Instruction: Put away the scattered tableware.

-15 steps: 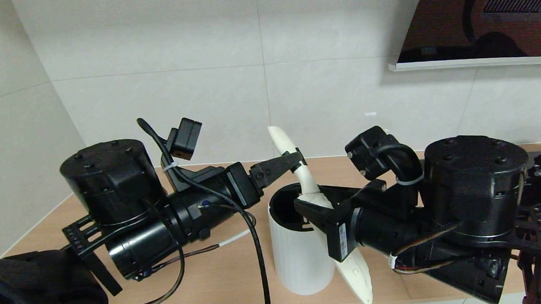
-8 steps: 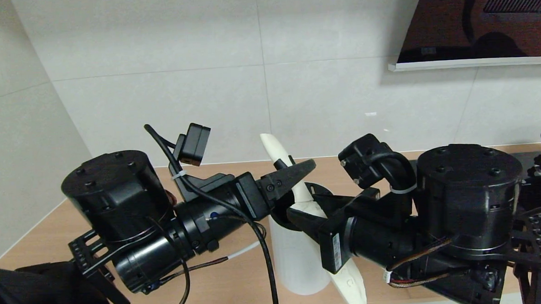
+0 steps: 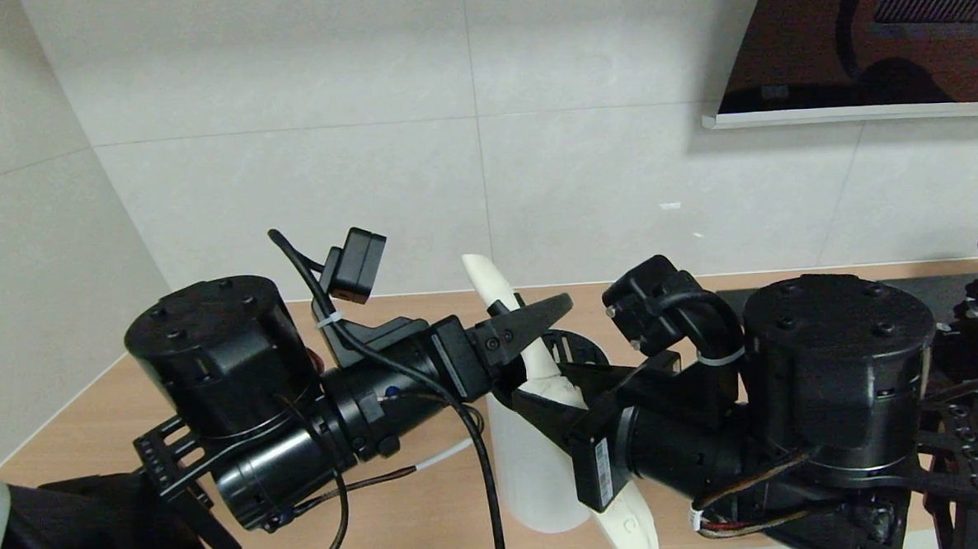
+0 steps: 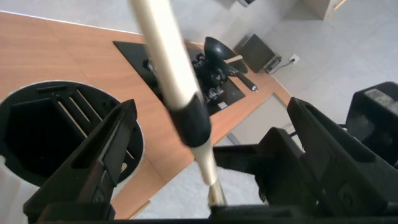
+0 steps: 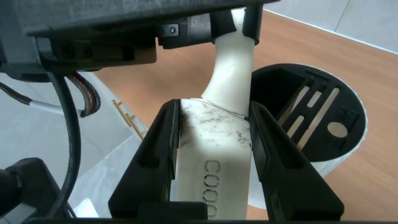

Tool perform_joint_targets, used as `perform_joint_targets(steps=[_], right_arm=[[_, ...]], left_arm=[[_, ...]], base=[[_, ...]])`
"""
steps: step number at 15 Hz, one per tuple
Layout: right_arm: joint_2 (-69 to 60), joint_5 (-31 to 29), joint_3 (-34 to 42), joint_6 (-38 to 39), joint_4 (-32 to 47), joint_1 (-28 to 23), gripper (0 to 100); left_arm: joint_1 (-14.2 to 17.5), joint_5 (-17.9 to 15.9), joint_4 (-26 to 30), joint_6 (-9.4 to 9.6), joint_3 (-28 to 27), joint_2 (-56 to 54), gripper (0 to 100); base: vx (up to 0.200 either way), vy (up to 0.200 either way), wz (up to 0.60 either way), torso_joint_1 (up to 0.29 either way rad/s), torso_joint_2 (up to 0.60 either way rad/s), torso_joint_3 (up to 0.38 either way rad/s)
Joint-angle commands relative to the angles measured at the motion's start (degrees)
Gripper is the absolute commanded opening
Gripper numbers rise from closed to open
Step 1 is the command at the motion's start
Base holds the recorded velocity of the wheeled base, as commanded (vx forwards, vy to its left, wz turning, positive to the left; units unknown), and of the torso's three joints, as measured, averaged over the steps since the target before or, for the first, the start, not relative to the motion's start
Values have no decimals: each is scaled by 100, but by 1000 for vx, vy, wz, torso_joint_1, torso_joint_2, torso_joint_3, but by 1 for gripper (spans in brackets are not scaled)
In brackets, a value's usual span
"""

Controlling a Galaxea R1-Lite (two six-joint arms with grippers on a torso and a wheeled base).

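A cream knife [image 5: 214, 146] with a speckled blade is tilted and clamped in the right gripper [image 5: 214, 113]. Just beyond the fingertips stands an upright white cylindrical holder [image 5: 323, 112] with a dark, slotted inside.

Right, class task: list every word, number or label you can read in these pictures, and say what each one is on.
On the white knife, held in the right gripper: raised lettering, cut off by the picture's edge, not readable whole.
On the right gripper's housing: a white sticker, print too small to read.
Nothing else legible.
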Motion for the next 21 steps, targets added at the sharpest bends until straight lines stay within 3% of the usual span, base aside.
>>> perform_joint_targets(steps=[1, 2, 21], right_arm=[[20, 1, 3, -1, -5, 15, 0], [20, 1, 3, 8, -5, 41, 0], [-68, -52, 12, 17, -14, 50, 0]], left_arm=[[-1, 1, -2, -2, 6, -13, 100], [-1, 1, -2, -2, 6, -4, 0], [-18, 10, 7, 6, 6, 40, 0]], base=[[0, 0, 0, 0, 0, 0], [0, 0, 0, 0, 0, 0], [0, 0, 0, 0, 0, 0]])
